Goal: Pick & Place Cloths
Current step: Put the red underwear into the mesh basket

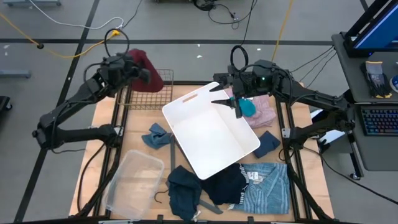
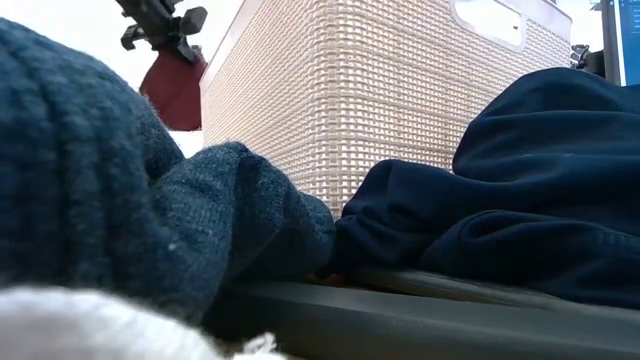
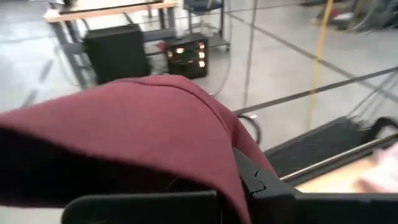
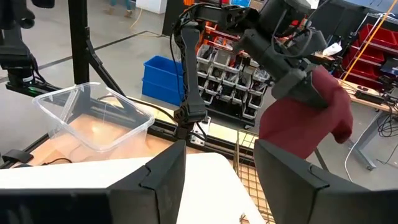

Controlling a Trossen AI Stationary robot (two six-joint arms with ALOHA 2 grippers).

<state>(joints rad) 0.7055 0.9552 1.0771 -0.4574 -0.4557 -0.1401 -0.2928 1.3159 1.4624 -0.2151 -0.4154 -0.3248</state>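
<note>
My left gripper (image 1: 137,71) is shut on a dark red cloth (image 1: 149,70) and holds it in the air over the far side of a wire basket (image 1: 146,93). In the low view the cloth (image 2: 175,85) hangs under the gripper (image 2: 160,28). My right gripper (image 1: 233,104) is open and empty over the far right rim of a white basket (image 1: 211,134), with a teal cloth (image 1: 249,106) beside it on a pink fleece (image 1: 266,111). The right wrist view (image 4: 217,180) shows nothing between the fingers. A blue striped shirt (image 1: 267,185), black cloth (image 1: 225,183) and navy cloths (image 1: 183,190) lie near the front edge. My left gripper holds the dark red cloth by a bunched upper part (image 2: 168,55), coming at it from the side. The cloth hangs slack below the fingers, clear of the wire basket and the table. In the left wrist view the cloth (image 3: 155,137) drapes over the fingers and hides the place of contact.
A clear plastic bin (image 1: 134,180) stands at the front left. More navy pieces lie left (image 1: 155,134) and right (image 1: 267,143) of the white basket. A grey hanger (image 1: 208,206) lies among the front cloths. The table's frame rails run along both sides.
</note>
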